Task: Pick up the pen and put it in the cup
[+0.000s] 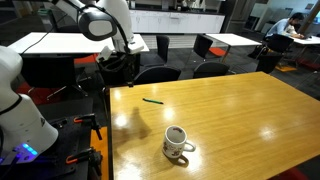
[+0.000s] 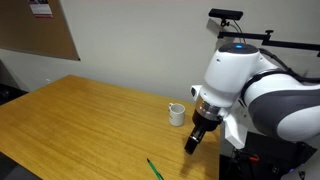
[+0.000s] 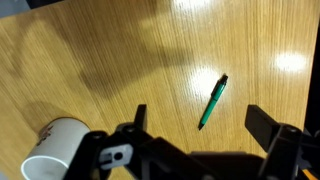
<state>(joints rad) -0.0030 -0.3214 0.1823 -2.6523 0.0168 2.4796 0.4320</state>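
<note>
The step in hand looks like the reach for the pen (image 3: 212,101): nothing has been picked up yet. The pen lies flat on the bare wood of the desk (image 1: 250,110). In the wrist view it slants from about 1 o'clock down to 7 o'clock.

The claw (image 3: 197,115) is spread wide and holds nothing. In the wrist view its two fingers stand on either side of the pen, with the pen closer to the middle than to either finger. In an exterior view the claw (image 2: 193,140) hangs above the desk, clear of the wood, and the pen (image 2: 154,168) sits toward 7 o'clock from it.

The cup (image 1: 177,142) stands upright with its mouth open. In that view the pen (image 1: 152,101) is at about 7 o'clock from it, well apart. In the wrist view the cup (image 3: 55,145) shows at 8 o'clock, off to the side of the claw.

The next move probably calls for going straight down until the fingertips almost meet the desk, since the pen is thin and lies low. The fingers should close across its shaft near the middle. The slant may need a small wrist turn first, or the pen could roll or slip out.
</note>
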